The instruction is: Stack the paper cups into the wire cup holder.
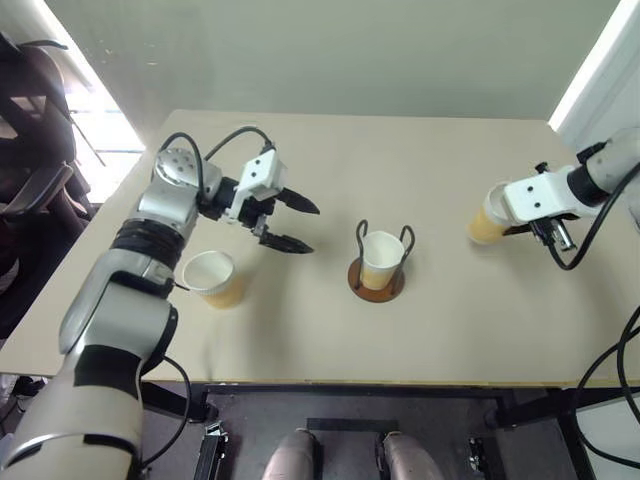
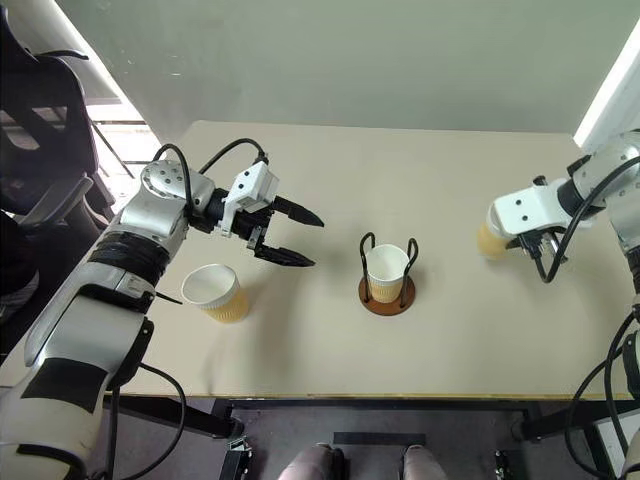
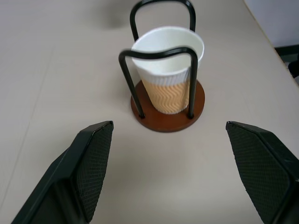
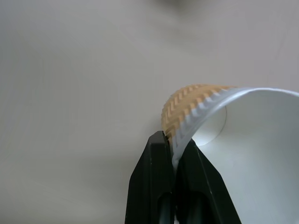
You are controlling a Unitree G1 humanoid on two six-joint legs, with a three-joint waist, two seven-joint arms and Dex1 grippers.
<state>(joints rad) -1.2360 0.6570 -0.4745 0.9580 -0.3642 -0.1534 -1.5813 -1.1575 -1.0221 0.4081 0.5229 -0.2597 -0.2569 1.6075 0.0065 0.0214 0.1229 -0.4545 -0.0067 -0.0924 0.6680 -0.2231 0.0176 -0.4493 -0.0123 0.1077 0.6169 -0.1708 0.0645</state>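
R gripper [image 4: 174, 154] pinching rim of paper cup [image 1: 485, 225], holding it above table [image 1: 450, 150] at R side. L gripper [image 1: 290, 222] hanging w/ fingers spread, beside wire cup holder [image 1: 377, 278]. Holder carrying one cup [image 1: 381, 258] upright betw. loops. Third cup [image 1: 212, 278] sitting on table near L arm.
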